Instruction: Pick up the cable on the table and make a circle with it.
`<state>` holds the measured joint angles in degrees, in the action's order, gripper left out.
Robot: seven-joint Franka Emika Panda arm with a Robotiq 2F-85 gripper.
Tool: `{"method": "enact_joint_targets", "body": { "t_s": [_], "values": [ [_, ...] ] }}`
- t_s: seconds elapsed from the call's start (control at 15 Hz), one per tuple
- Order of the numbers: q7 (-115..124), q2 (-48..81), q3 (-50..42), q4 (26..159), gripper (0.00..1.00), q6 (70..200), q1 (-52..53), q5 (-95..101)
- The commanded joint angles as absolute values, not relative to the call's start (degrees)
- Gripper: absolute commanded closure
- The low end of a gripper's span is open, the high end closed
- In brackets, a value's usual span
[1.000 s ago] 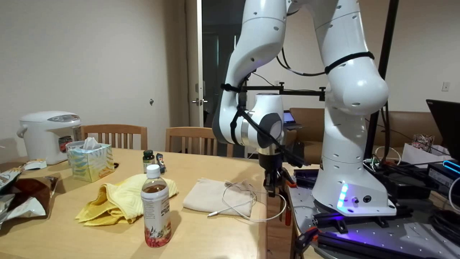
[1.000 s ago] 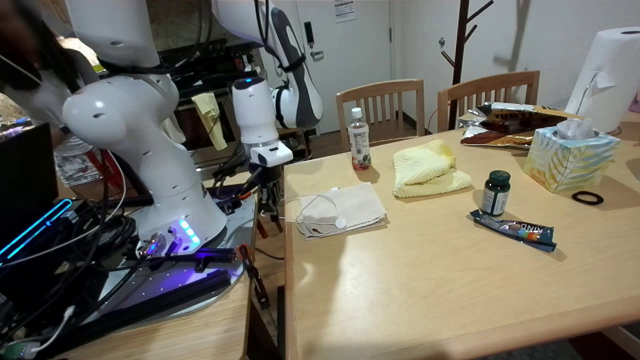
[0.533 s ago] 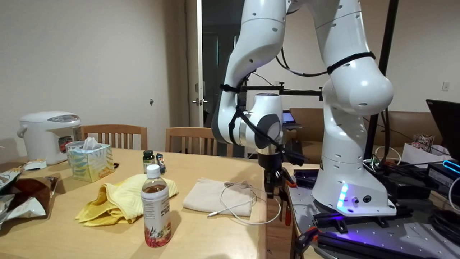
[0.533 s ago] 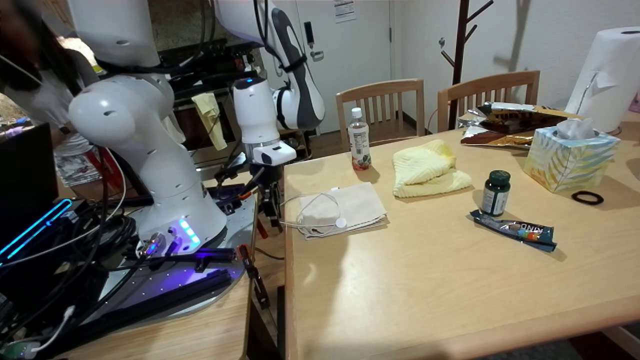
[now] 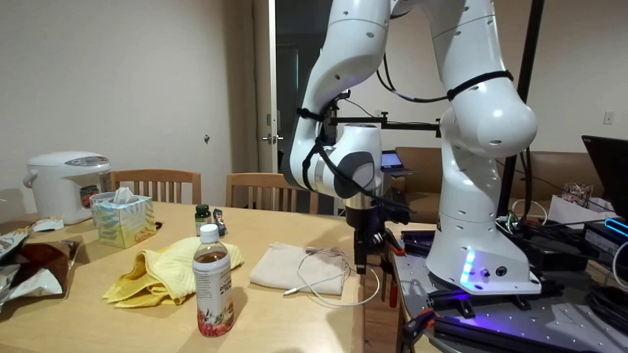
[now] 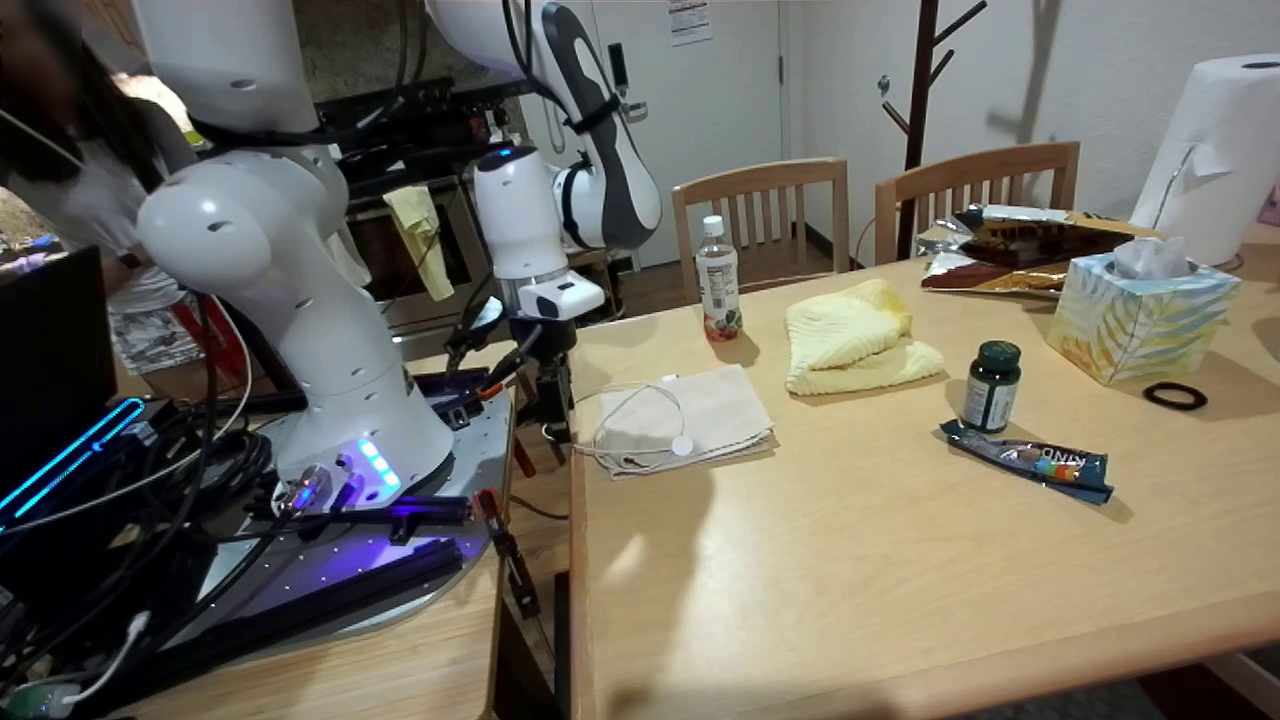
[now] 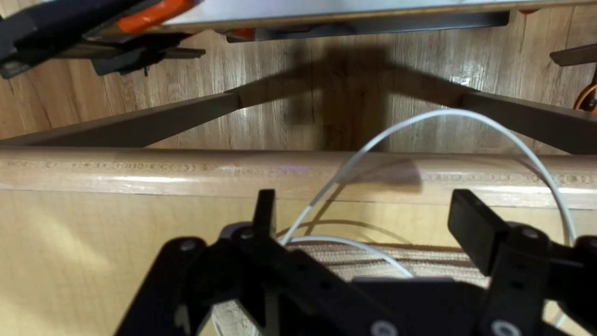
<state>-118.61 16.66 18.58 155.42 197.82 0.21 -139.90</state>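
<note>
The cable [image 7: 447, 112] is thin and whitish. In the wrist view it arches out past the edge of the table [image 7: 93, 219], over the floor gap, and back. In both exterior views the rest of the cable [image 5: 338, 304] lies looped over the pale folded cloth [image 6: 730, 400], with a white plug at one end and a round white disc [image 6: 682, 446] in the loop. My gripper [image 7: 366, 205] stands open above the table's edge, its two fingers wide apart. The cable passes beneath and between the fingers without being held; part of it is hidden behind the left finger.
A drink bottle [image 5: 214, 289] and a yellow cloth [image 5: 167, 269] stand farther along the table. Beyond are a green pill bottle [image 6: 990, 390], a snack bar [image 6: 1030, 460] and a tissue box [image 6: 1140, 315]. An orange-tipped clamp [image 7: 156, 14] sits on the robot's bench across the gap.
My gripper has opened and shifted from the gap toward the table. The cable's outer loop has come away from the fingers, hanging lower and drawn slightly closer to the table.
</note>
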Motion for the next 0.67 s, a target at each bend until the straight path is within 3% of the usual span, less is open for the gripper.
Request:
{"method": "enact_joint_targets", "body": {
  "t_s": [0.0,0.6],
  "values": [
    [-125.7,15.0,18.1,154.4,0.0,197.8,0.0,-143.3],
    [-129.2,14.6,12.1,154.1,0.0,197.8,4.3,-144.5]
  ]
}}
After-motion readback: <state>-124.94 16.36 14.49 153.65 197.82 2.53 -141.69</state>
